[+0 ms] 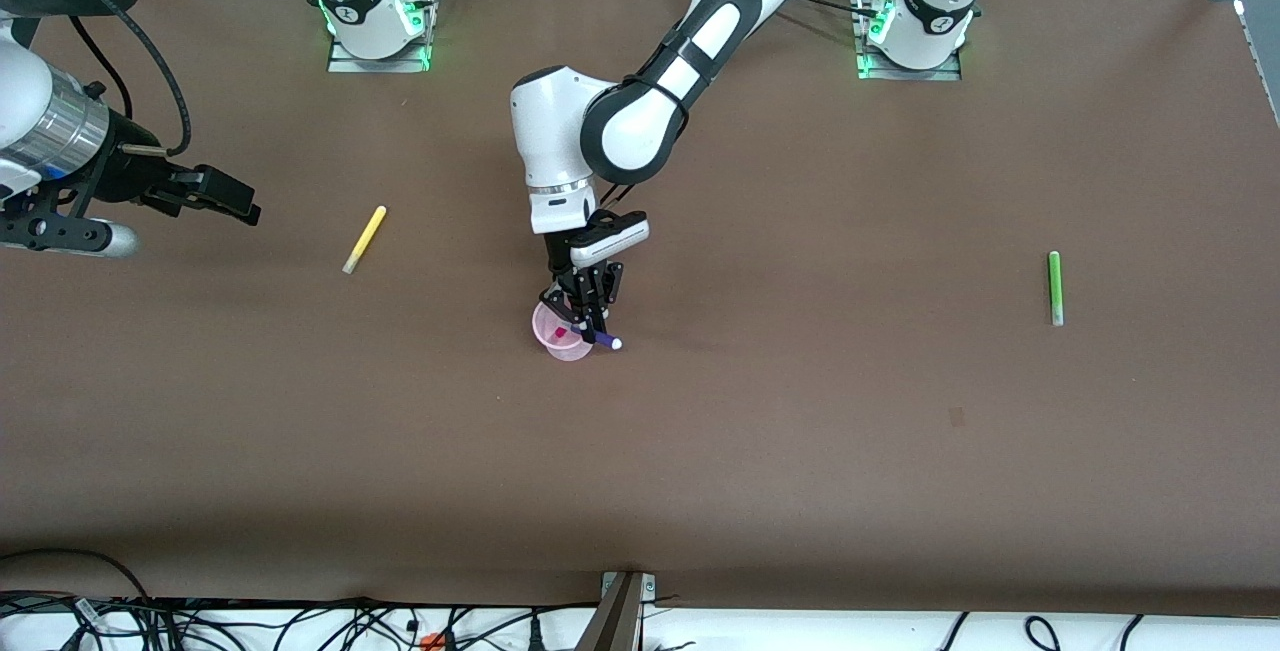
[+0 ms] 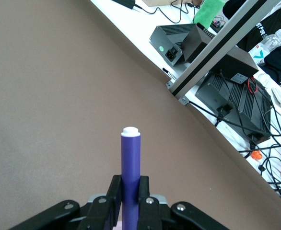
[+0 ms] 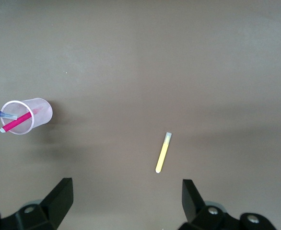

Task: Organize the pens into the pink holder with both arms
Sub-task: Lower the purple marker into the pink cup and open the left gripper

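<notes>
The pink holder (image 1: 562,336) stands mid-table with the magenta pen (image 1: 556,333) leaning inside it. My left gripper (image 1: 590,321) hangs over the holder's rim, shut on the purple pen (image 1: 600,338), which is tilted with one end over the holder's mouth and its pale tip sticking out beside it. The left wrist view shows that gripper (image 2: 130,196) clamped on the pen (image 2: 130,167). My right gripper (image 1: 238,203) is open and empty in the air at the right arm's end. The right wrist view shows it (image 3: 126,201), the holder (image 3: 37,112) and the yellow pen (image 3: 162,152).
The yellow pen (image 1: 364,239) lies on the table between the right gripper and the holder. The green pen (image 1: 1054,286) lies alone toward the left arm's end. Black boxes (image 2: 236,96) and cables sit off the table's edge nearest the front camera.
</notes>
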